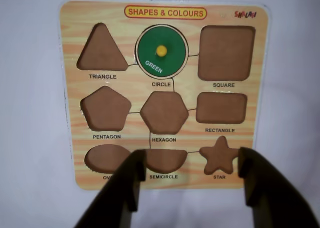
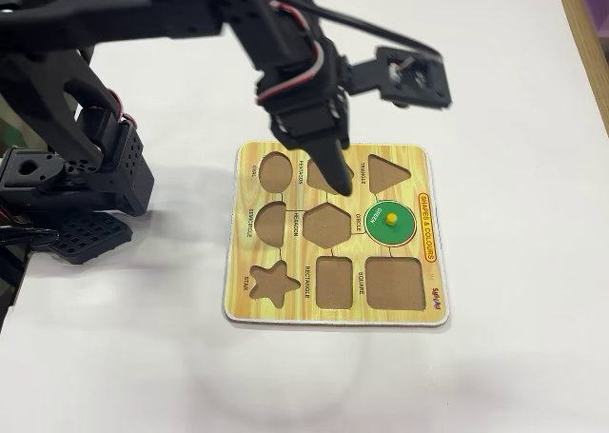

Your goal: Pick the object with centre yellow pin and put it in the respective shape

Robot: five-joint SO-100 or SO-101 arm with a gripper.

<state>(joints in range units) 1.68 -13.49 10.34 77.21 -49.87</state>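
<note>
**Green disc seated in the circle slot, end effector empty**

The board (image 1: 70, 87) lies flat on the white desk (image 2: 495, 90). The green disc (image 1: 161, 51) with its yellow pin (image 1: 161, 50) sits inside the recess labelled CIRCLE; in the fixed view it shows toward the board's right side (image 2: 390, 225). The other eight recesses show bare brown bottoms. The end effector (image 1: 192, 170) hangs above the board's edge by the oval, semicircle and star cut-outs, its two dark fingers (image 1: 125, 183) spread well apart and gripping nothing.

Green yellow-pinned disc (image 1: 161, 51) apparently seated in circle slot
</note>
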